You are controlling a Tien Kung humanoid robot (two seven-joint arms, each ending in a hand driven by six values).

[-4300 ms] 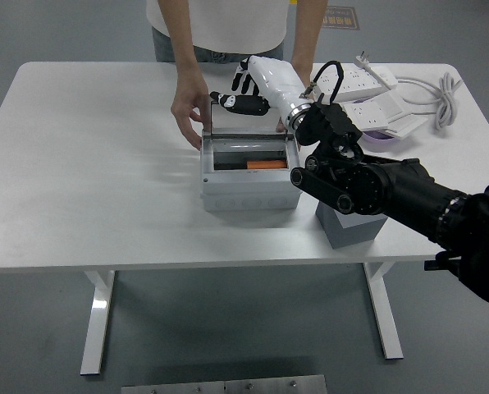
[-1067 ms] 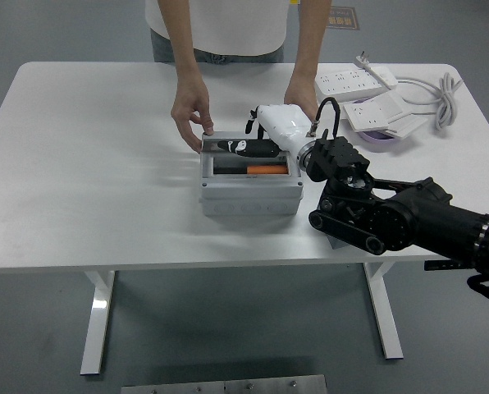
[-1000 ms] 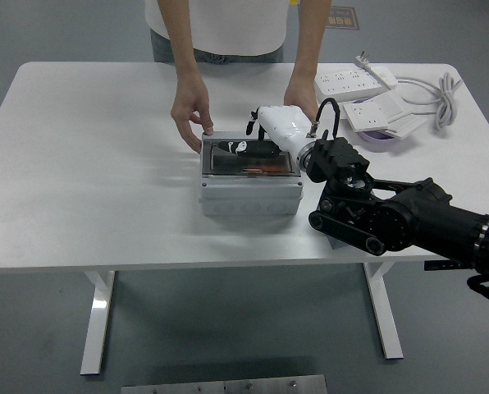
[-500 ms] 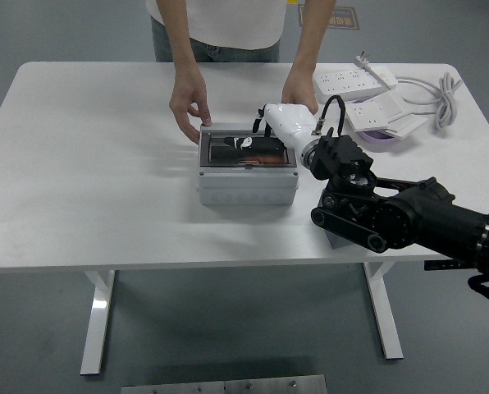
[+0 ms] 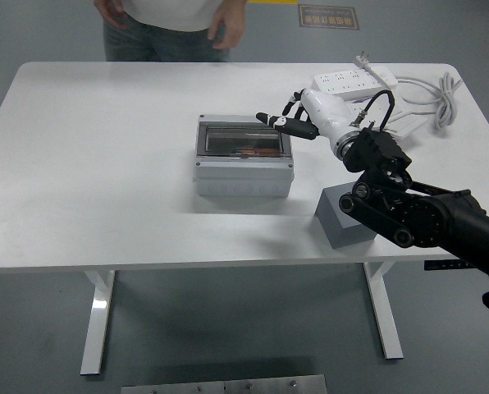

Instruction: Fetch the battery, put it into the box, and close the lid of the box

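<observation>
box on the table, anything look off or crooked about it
Nothing stands out. The box sits flat on the table, its lid down and square. The right hand hovers at its far right corner, fingers mostly curled.

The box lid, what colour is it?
Dark and see-through, in a light grey frame; the lid shows only in the head view.

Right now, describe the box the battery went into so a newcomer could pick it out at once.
Look to the middle of the white table: the box sits there, just left of the right hand. It is light grey with a dark see-through lid, shut, unlike the plain solid grey block near the front edge.
</observation>
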